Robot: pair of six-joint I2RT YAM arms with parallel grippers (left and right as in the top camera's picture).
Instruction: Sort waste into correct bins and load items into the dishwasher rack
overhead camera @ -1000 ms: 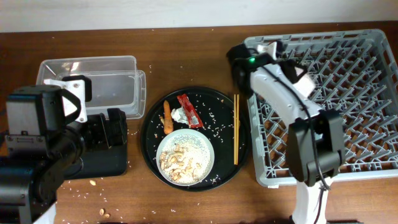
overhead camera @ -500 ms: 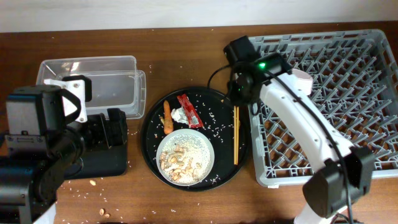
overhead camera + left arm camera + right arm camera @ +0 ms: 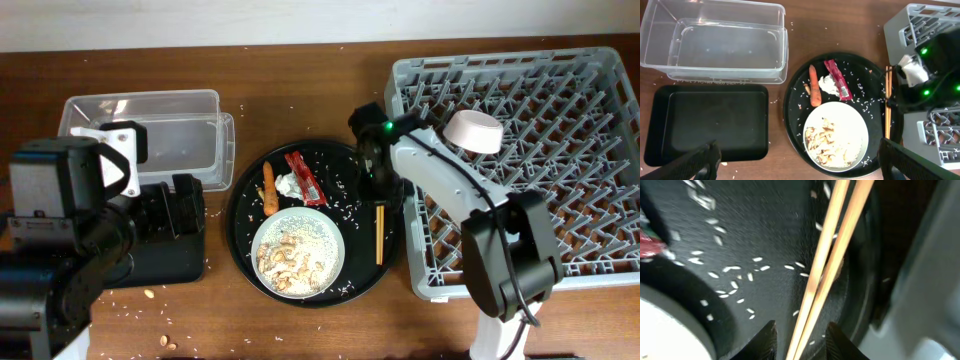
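1. Wooden chopsticks (image 3: pixel 832 255) lie at the right of the round black tray (image 3: pixel 240 240), beside the dishwasher rack (image 3: pixel 580 200).
2. Right gripper (image 3: pixel 800 335): fingers spread, straddling the chopsticks.
3. Left gripper (image 3: pixel 797 152): fingers spread wide, holding nothing.

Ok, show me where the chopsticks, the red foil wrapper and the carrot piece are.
chopsticks (image 3: pixel 887 125): left wrist view, lower stretch of the shafts.
red foil wrapper (image 3: pixel 838 86): left wrist view, middle of the strip.
carrot piece (image 3: pixel 813 89): left wrist view, middle of its body.
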